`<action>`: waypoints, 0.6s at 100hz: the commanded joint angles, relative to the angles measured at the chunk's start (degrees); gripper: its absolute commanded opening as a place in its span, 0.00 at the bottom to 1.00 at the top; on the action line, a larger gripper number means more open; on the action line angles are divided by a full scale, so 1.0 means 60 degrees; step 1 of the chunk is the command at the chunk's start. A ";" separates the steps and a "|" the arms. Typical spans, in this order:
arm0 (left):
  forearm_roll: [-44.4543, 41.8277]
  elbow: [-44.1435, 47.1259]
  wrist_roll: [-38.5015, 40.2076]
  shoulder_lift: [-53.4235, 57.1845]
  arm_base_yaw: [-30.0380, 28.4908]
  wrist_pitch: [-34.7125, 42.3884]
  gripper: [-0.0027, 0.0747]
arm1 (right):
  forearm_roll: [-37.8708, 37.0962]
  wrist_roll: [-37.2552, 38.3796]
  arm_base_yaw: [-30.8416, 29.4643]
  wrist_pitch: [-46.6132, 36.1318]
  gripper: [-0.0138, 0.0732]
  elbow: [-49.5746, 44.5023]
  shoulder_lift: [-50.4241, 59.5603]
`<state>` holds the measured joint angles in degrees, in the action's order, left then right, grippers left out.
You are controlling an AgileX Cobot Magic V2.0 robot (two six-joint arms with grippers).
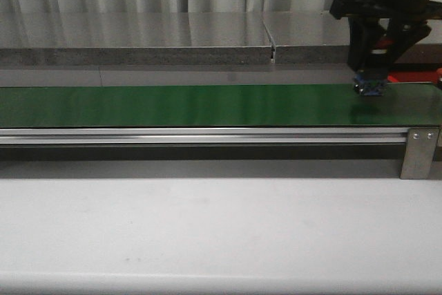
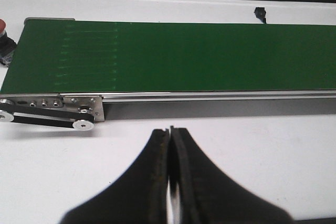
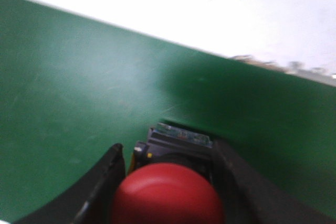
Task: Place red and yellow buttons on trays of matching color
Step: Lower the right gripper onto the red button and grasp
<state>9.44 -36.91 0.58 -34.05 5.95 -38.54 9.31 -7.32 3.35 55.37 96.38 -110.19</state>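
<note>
My right gripper [image 3: 170, 153] is shut on a red button [image 3: 168, 192], its two black fingers on either side of the dark body under the round red cap. In the front view that gripper [image 1: 371, 77] hangs over the right end of the green conveyor belt [image 1: 193, 105], with the red button's bluish base [image 1: 371, 88] at the belt surface. A red tray [image 1: 416, 76] shows behind the belt at the far right, partly hidden by the arm. My left gripper [image 2: 170, 129] is shut and empty over the white table. No yellow button or yellow tray is in view.
The belt [image 2: 173, 56] runs in a silver frame with an end bracket [image 1: 419, 153]. A second red-capped button [image 2: 3, 38] sits just past the belt's end in the left wrist view. A small black object [image 2: 259, 14] lies on the table beyond the belt.
</note>
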 commanded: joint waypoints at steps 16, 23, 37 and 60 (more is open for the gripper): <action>0.0146 -0.0255 0.0119 -0.0018 0.0021 0.0617 0.01 | -0.0893 0.0536 -0.1347 -0.0586 0.33 0.0494 0.1210; 0.0146 -0.0255 0.0119 -0.0018 0.0021 0.0617 0.01 | -0.0925 0.0536 -0.1749 -0.0563 0.33 0.0673 0.1210; 0.0146 -0.0255 0.0119 -0.0018 0.0021 0.0617 0.01 | -0.0933 0.0705 -0.2514 -0.0633 0.33 0.0997 0.1045; 0.0146 -0.0255 0.0119 -0.0018 0.0021 0.0617 0.01 | -0.1049 0.1074 -0.3382 -0.1042 0.33 0.1379 0.0416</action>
<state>9.44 -36.91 0.58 -34.05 5.95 -38.54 3.88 -1.85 -15.34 52.69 102.06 -109.01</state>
